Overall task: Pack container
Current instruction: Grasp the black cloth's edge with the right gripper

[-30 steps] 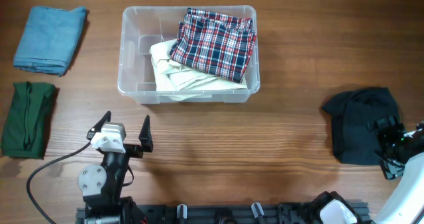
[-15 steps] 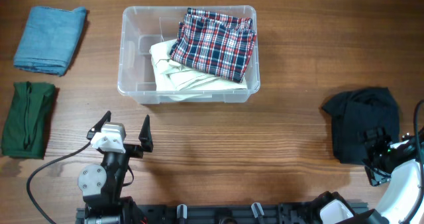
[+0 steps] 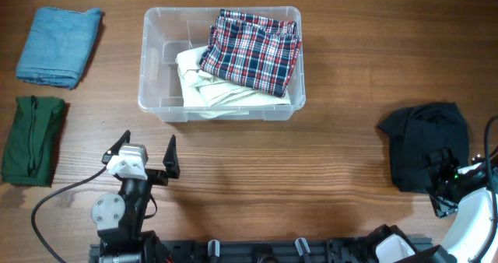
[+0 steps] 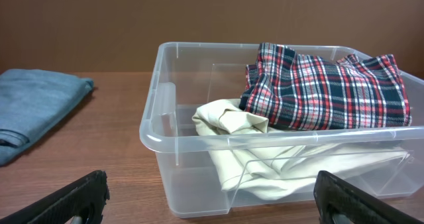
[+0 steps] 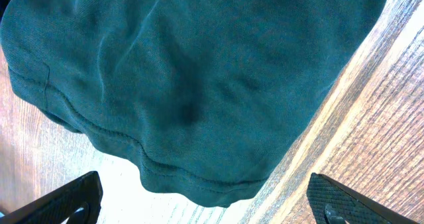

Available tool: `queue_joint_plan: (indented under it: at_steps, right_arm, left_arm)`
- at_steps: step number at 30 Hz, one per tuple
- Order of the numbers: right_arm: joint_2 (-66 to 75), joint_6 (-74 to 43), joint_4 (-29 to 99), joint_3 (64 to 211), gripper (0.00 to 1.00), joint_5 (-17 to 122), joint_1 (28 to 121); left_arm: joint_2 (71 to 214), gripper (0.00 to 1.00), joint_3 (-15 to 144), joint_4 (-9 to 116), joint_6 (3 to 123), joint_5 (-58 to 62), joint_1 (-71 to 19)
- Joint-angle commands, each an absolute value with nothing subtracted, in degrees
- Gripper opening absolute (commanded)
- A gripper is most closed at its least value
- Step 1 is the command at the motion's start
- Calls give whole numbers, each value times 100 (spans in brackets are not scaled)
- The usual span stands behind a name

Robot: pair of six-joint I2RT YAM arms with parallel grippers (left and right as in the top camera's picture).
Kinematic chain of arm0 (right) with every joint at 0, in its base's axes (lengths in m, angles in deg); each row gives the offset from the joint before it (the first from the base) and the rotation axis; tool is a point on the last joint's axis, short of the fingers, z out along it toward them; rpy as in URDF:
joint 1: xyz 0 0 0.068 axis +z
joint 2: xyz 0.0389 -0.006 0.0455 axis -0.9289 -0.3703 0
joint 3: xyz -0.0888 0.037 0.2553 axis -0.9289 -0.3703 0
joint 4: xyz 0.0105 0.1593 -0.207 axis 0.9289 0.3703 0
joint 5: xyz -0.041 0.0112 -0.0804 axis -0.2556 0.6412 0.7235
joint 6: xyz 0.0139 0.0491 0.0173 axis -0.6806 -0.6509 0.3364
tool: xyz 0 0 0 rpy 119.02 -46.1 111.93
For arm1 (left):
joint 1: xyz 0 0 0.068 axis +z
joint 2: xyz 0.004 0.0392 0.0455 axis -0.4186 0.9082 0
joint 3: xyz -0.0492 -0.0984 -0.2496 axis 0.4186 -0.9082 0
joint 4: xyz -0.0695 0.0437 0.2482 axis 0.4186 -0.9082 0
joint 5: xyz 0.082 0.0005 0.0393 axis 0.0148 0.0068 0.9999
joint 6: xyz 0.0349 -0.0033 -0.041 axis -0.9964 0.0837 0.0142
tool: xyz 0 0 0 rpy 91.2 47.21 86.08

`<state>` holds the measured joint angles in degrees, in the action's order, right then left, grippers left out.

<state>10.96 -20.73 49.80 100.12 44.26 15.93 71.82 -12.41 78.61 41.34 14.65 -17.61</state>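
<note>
1. Clear rectangular plastic container (image 3: pixel 159 68) sits by the worktop's (image 3: pixel 311 177) far edge, partly filled.
2. Right claw (image 5: pixel 205 201), spread wide, has shifted onto the dark crumpled garment (image 3: pixel 424 142) near the right edge; grasping likely follows.
3. Left claw (image 3: pixel 148 145) spread, empty.

The brown wooden table (image 3: pixel 327 162) is lit brightly and evenly from above, and only soft shadows are cast. Faint glare is seen on the rim of the clear rectangular plastic container (image 4: pixel 199 143). Wood in the right wrist view is washed out.
</note>
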Motion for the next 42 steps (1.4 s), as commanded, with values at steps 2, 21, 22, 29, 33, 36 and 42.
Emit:
queue_joint_plan:
  at_steps: [2, 21, 22, 29, 33, 36, 42]
  right_arm:
    - [1148, -1986, 4991, 9938, 100, 4601, 1562]
    - [1144, -2154, 4563, 9503, 100, 4815, 1129]
    - [1144, -2152, 4510, 9468, 100, 4773, 1129]
    - [1131, -2182, 4169, 9236, 100, 4706, 1129]
    - [1113, -2344, 3870, 8985, 100, 4677, 1129]
    - [1059, -2482, 3551, 8771, 100, 4563, 1129]
    - [928, -2600, 3138, 8583, 100, 4419, 1129]
  left_arm:
    - [7140, 100, -1273, 7866, 4046, 1459, -1787]
    - [7140, 100, -1273, 7866, 4046, 1456, -1787]
    - [7140, 100, -1273, 7866, 4046, 1456, -1787]
    - [7140, 100, -1273, 7866, 4046, 1456, -1787]
    - [7140, 100, -1273, 7868, 4046, 1456, -1787]
    - [7140, 100, -1273, 7866, 4046, 1456, -1787]
    - [7140, 100, -1273, 7866, 4046, 1456, -1787]
